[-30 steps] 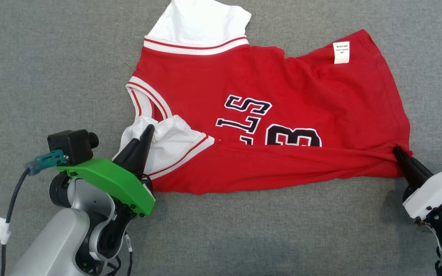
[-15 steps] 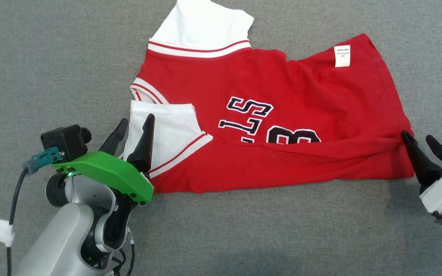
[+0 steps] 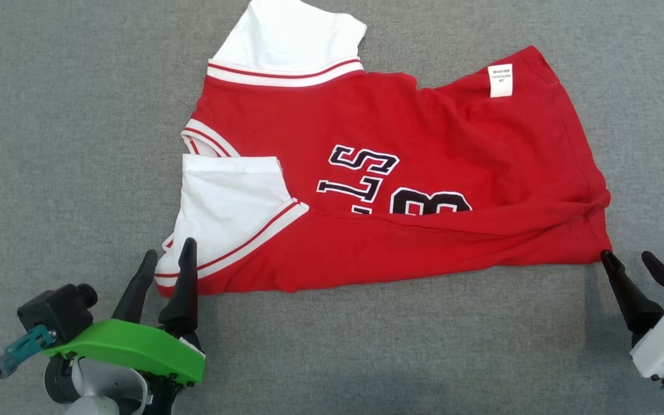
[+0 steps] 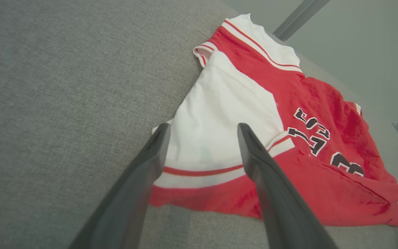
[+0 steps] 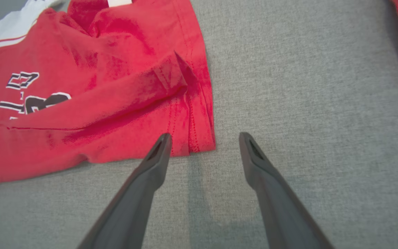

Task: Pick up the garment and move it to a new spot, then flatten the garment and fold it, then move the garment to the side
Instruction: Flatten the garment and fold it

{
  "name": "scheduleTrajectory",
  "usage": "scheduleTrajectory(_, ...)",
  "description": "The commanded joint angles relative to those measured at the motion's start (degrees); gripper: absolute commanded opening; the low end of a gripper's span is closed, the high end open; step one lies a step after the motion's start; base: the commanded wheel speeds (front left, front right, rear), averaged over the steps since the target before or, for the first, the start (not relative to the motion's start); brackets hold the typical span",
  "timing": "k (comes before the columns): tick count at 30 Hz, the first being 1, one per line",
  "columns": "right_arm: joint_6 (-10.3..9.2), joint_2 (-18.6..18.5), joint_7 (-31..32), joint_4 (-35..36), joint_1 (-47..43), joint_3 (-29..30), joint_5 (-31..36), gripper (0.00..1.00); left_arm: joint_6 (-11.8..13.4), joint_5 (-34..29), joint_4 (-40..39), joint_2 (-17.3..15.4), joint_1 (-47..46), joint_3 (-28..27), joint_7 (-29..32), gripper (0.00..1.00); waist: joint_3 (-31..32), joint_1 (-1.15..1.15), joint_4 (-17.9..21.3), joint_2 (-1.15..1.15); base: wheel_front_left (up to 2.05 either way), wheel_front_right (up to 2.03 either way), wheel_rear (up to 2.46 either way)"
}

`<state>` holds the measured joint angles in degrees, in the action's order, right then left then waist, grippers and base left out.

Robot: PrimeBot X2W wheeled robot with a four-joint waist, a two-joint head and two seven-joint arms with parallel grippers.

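Presently, shirt (image 3: pixel 424 132) lies folded on grey surface (image 3: pixel 78 115); left gripper (image 3: pixel 169 248) spread apart by white sleeve (image 3: pixel 228 196); right gripper (image 3: pixel 626 254) spread apart by hem corner (image 3: pixel 594 251).

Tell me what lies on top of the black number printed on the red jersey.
A folded-over red band, the near edge of the red-and-white fabric jersey itself, lies across the white-outlined black number, covering its lower half. The full number cannot be read.

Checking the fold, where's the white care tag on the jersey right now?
In the head view, the white tag sits near the jersey's upper-right corner, on red fabric by the hem.
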<state>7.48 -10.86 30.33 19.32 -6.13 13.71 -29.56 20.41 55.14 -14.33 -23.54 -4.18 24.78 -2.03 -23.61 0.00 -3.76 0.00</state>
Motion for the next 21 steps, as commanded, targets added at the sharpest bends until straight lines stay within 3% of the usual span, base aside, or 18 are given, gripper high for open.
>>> scheduleTrajectory(1,0.02,-0.5,-0.7,-1.2,1.2,-0.5,1.1,1.00,-0.2,-0.1,0.5,-0.7,0.4,-0.2,-0.4,1.00,-0.7,0.00,-0.6,0.00,0.00,0.00,0.00)
scheduleTrajectory(7,0.02,0.0,-2.3,-7.8,5.4,-1.9,1.4,1.00,-2.0,0.7,3.2,0.1,-1.6,1.5,1.1,1.00,-1.4,0.00,-2.5,0.00,0.00,0.00,0.00)
scheduleTrajectory(16,0.02,0.0,-2.1,-13.5,5.6,-4.2,0.6,1.00,-3.0,-1.1,6.9,-2.0,-1.8,3.6,2.8,1.00,-0.9,0.00,-3.2,0.00,0.00,0.00,0.00)
scheduleTrajectory(21,0.02,-0.3,-2.2,-14.4,4.7,-4.3,0.0,1.00,-2.2,-2.5,7.4,-3.9,-1.1,4.7,4.4,1.00,-0.1,0.00,-3.1,0.00,0.00,0.00,0.00)
